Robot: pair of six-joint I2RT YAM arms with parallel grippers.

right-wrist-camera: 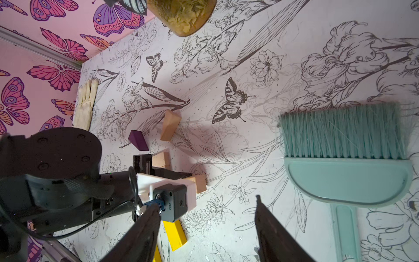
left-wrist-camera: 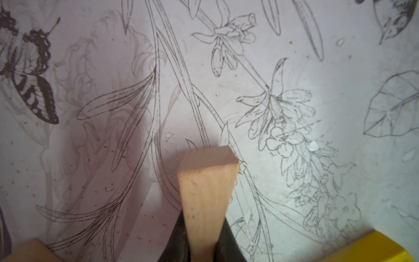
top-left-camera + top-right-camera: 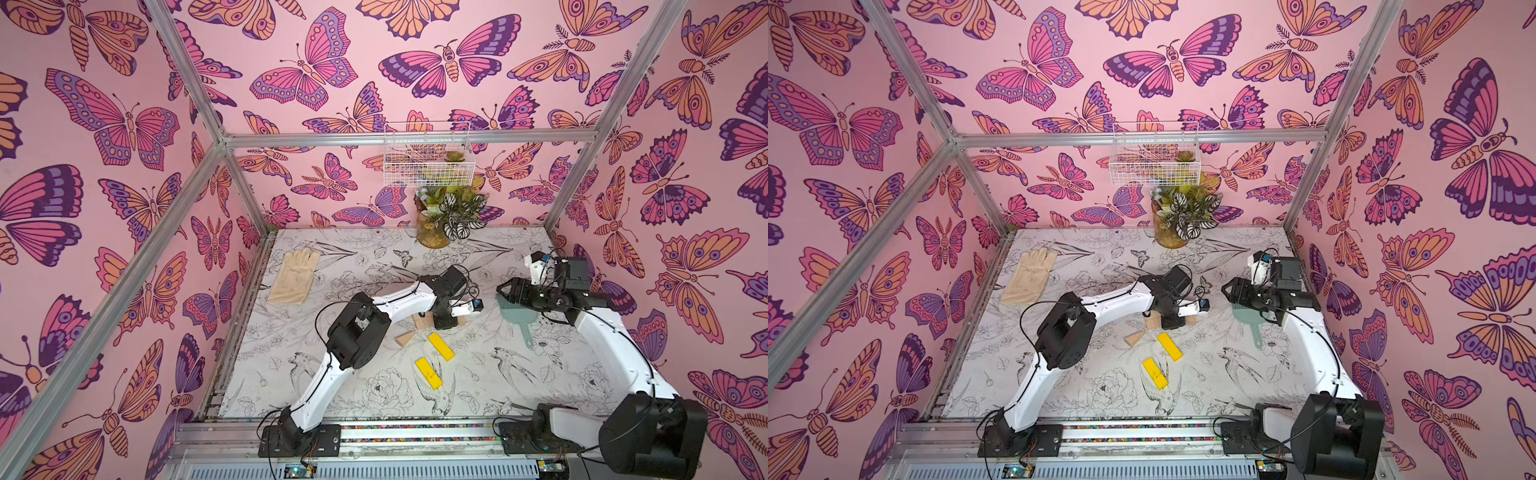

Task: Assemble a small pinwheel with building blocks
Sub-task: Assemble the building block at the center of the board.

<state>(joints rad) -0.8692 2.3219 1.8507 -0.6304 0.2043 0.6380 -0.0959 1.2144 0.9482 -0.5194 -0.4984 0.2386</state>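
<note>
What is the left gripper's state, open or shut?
Shut on a beige block: black fingers of the left gripper press both its sides in the left wrist view.

Table [image 3: 1225, 374], floral print, holding:
- Cream glove [image 3: 1030, 276], flat, far left.
- Potted plant [image 3: 1177, 220], far edge, centre; wire basket [image 3: 1154, 164] on the wall above it.
- Farther yellow bar [image 3: 1169, 346] and nearer yellow bar [image 3: 1155, 373], centre, apart.
- Beige wedge [image 3: 1136, 338], just left of the farther yellow bar.
- Left gripper [image 3: 1173, 323], lowered at centre; beige block [image 3: 1191, 321] showing at its right, second beige block [image 3: 1152, 320] at its left.
- Teal hand brush [image 3: 1252, 322], right of centre, partly under the right gripper [image 3: 1229, 291].
</note>
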